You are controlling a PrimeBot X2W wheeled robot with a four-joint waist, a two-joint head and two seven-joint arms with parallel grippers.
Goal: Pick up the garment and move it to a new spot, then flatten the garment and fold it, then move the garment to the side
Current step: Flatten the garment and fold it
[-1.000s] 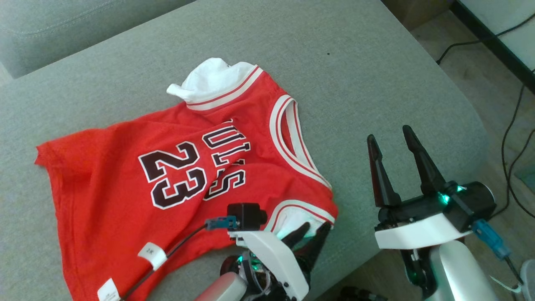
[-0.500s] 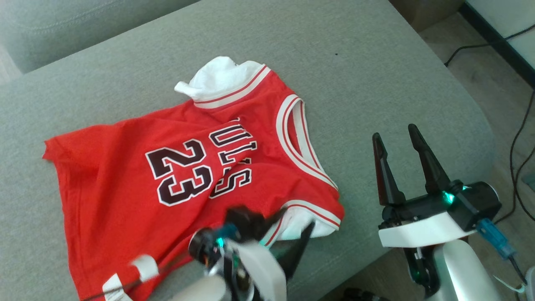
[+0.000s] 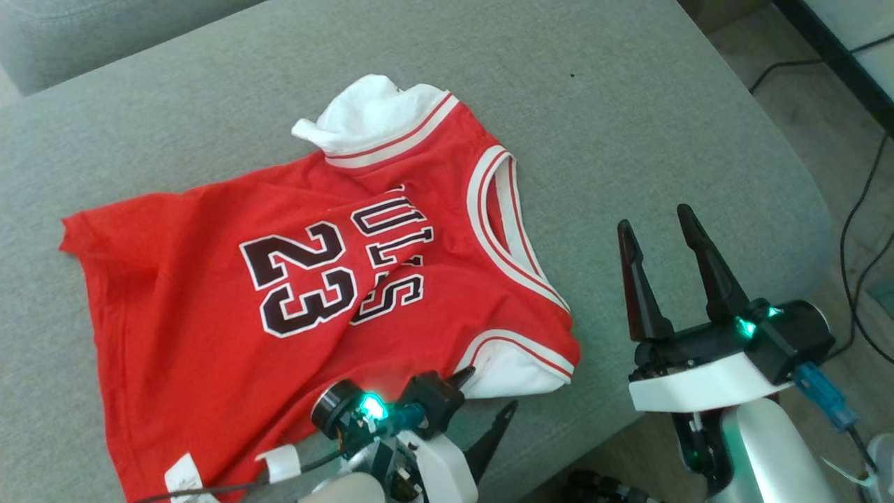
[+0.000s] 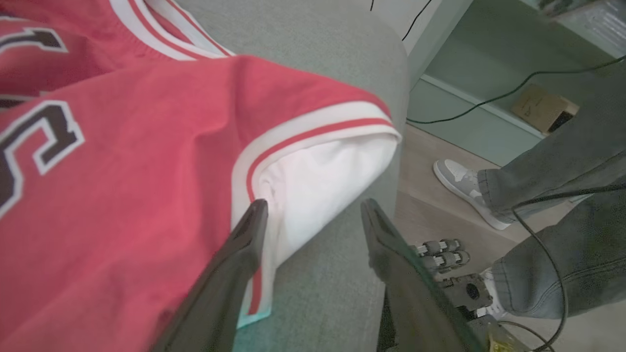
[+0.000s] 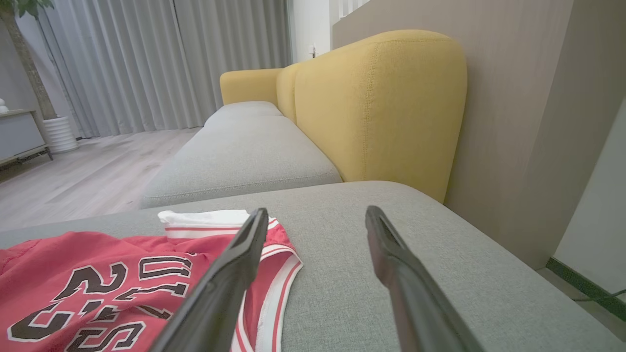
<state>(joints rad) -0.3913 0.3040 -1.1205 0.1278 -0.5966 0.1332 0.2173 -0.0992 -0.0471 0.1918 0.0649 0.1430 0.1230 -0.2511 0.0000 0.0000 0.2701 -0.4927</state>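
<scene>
- Nearest, the left gripper sits low at the front edge of the sofa cushion; its fingers are spread apart and grip nothing; in the left wrist view one finger lies over the striped trim and the other over bare cushion, with the white-lined near shoulder strap between them.
- Judging by that, the step in hand is taking hold of the garment at this strap for the pick-up; to do it well the fingers should reach deeper, so that the red outer layer and the white lining both sit well inside before closing; a pinch on the trim edge alone would likely slip once the cloth takes weight.
- Beside it, to the right, the right gripper hovers above the cushion clear of the cloth, released and empty; it would probably serve best on the neckline or the other strap, so the garment lifts evenly rather than dangling from one corner.
- Farther out, the garment lies rumpled and skewed across the middle of the cushion, number side up, hem toward the robot's left; a diagonal crease runs through the lettering, and the far shoulder strap is turned over to show white.
- Beyond the cushion's end a person's shoe rests on the floor, with cables nearby; the lift is safest kept over the cushion.
</scene>
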